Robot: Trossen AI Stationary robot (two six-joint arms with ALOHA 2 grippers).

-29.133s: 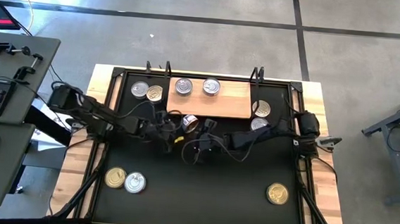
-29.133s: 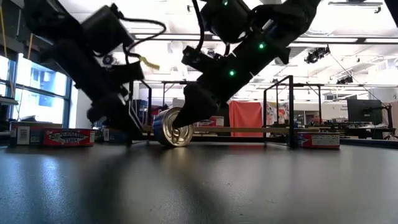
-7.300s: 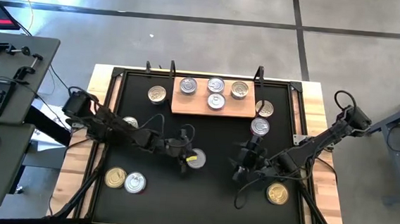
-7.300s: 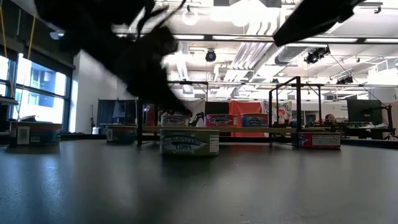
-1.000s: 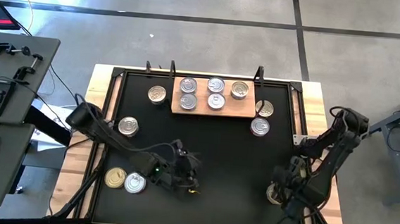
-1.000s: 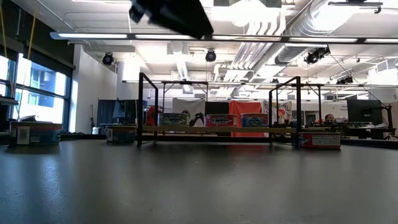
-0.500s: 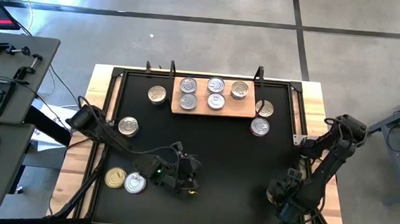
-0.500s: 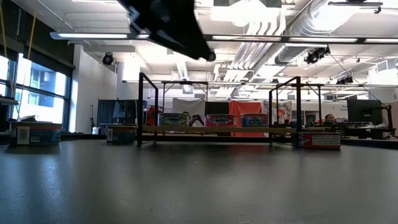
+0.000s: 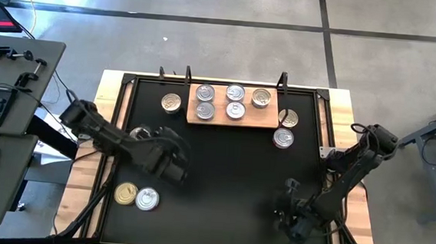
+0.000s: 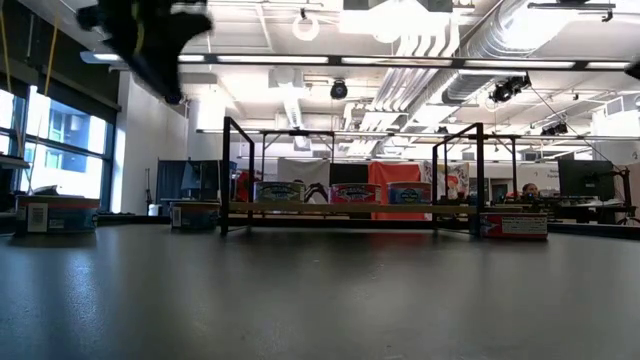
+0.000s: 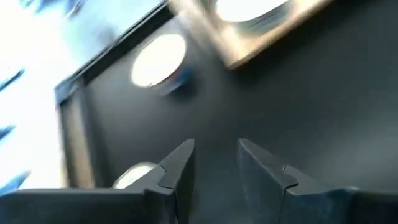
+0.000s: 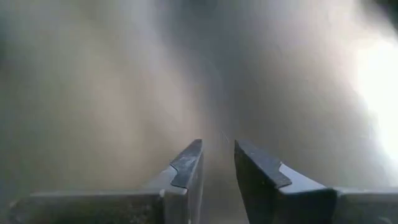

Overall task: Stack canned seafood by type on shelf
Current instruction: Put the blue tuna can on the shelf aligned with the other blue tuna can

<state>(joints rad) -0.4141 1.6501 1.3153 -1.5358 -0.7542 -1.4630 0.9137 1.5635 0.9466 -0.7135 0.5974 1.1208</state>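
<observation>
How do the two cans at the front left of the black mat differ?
The gold-lidded can has a brass-coloured top, the silver-lidded can a bright silver one. The gold-lidded can lies nearer the left edge of the black mat, the silver-lidded can farther in. Both lie flat, lids up.

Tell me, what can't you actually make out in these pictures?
- Can at the mat's left: high view, half covered by the left arm.
- Mat beneath the right arm: high view, hidden.
- Right wrist view: all blur, nothing ahead identifiable.
- Labels on the shelf cans: low view, too small to read.
</observation>
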